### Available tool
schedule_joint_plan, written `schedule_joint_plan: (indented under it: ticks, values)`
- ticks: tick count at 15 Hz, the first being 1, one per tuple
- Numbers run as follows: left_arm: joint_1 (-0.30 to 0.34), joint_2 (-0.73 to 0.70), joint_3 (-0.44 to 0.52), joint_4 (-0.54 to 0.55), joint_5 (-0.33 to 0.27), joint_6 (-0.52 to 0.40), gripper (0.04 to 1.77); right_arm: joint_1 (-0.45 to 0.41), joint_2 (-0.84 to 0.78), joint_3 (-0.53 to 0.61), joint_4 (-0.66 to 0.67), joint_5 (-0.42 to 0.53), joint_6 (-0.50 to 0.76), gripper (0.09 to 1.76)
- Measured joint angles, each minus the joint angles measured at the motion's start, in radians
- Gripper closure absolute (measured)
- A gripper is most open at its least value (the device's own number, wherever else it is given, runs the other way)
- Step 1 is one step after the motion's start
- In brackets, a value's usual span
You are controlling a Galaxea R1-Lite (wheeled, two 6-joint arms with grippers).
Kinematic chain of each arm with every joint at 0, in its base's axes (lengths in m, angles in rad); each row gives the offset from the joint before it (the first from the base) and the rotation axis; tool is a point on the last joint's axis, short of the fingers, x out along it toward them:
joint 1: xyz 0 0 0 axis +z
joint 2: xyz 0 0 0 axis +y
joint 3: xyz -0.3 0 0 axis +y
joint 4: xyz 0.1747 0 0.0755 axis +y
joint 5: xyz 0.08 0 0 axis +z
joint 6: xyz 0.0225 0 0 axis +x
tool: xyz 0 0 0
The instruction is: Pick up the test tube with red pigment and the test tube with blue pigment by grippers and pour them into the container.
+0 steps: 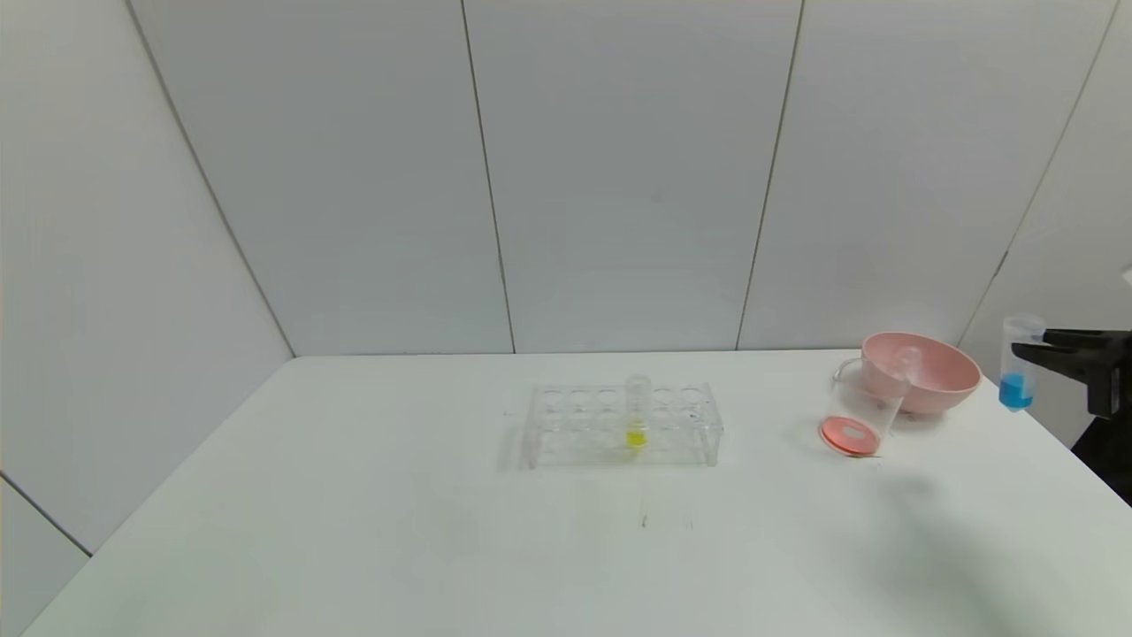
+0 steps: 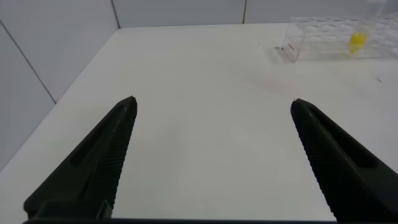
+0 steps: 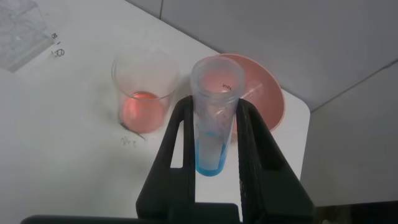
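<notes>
Nearest the robot on the left, the left gripper hovers low over bare white tabletop, its two black fingers spread wide with nothing between them; it is out of sight in the head view.

Farther in, around the middle of the tabletop, stands the clear tube rack with one upright tube of yellow liquid in a hole right of its centre.

To the right and slightly farther sits the container, a clear glass beaker with a layer of orange-red liquid at its bottom. Just behind it, touching or nearly so, is the pink bowl, and a clear emptied tube leans inside the bowl against its rim.

At the far right edge, the right gripper is raised above the tabletop, to the right of the bowl. Its fingers pinch the test tube with blue pigment around its upper half. The tube hangs upright, open mouth up, blue liquid pooled in its rounded bottom. The bowl lies between this tube and the container; nothing else stands there.
</notes>
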Motion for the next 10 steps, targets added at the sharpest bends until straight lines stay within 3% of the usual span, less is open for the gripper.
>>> schedule_joint_plan:
  ticks: [2, 7, 10]
  values:
    - [0.000, 0.000, 0.000, 0.000, 0.000, 0.000, 0.05, 0.021, 0.068, -0.094, 0.044, -0.002, -0.086, 1.39]
    - [0.000, 0.000, 0.000, 0.000, 0.000, 0.000, 0.05, 0.074, 0.197, -0.354, 0.296, -0.013, -0.257, 1.39]
    - [0.000, 0.000, 0.000, 0.000, 0.000, 0.000, 0.05, 0.113, 0.250, -0.482, 0.424, -0.078, -0.343, 1.39]
